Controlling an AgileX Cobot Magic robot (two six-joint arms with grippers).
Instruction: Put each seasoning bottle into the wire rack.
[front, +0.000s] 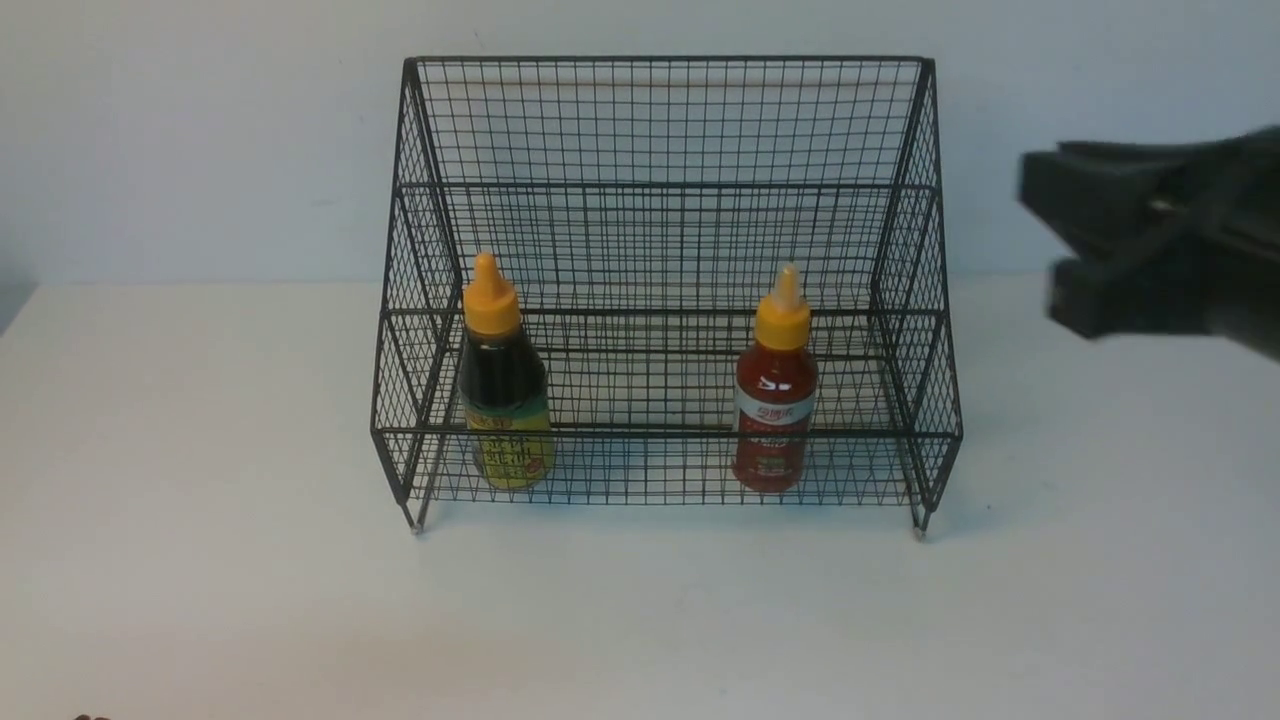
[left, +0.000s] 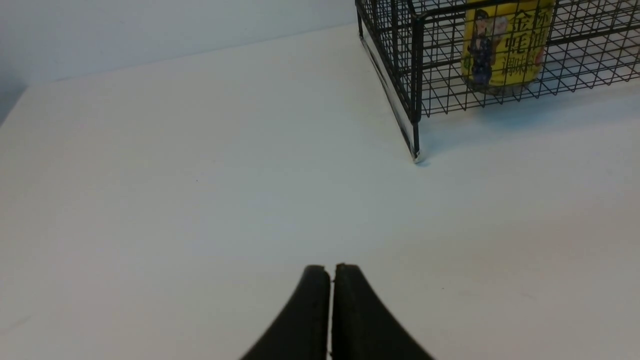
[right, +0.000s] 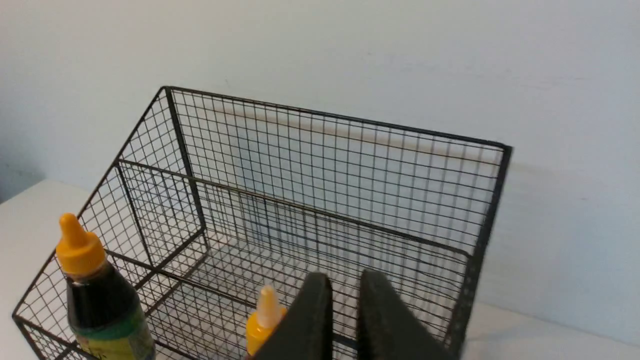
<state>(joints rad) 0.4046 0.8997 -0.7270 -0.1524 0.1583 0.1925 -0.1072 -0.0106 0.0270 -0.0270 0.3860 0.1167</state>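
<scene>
Inside the rack (front: 665, 434) stand both bottles, brown (front: 508, 400) and red (front: 775, 410); placing seems finished. Right pincer (right: 345, 280), slightly parted, grips nothing; left pincer (left: 332, 272) is closed. Next, likely just retreat.

Left tool (left: 332, 267) closed; right tool (right: 345, 276) seems slightly parted.

You're looking at a black wire rack (front: 665, 433) patterned in grid mesh, a dark brown bottle (front: 505, 380) with an orange cap and yellow-green label, a red bottle (front: 775, 400) with a yellow-orange cap and white-and-red label, and a whitish table (front: 660, 610).
</scene>
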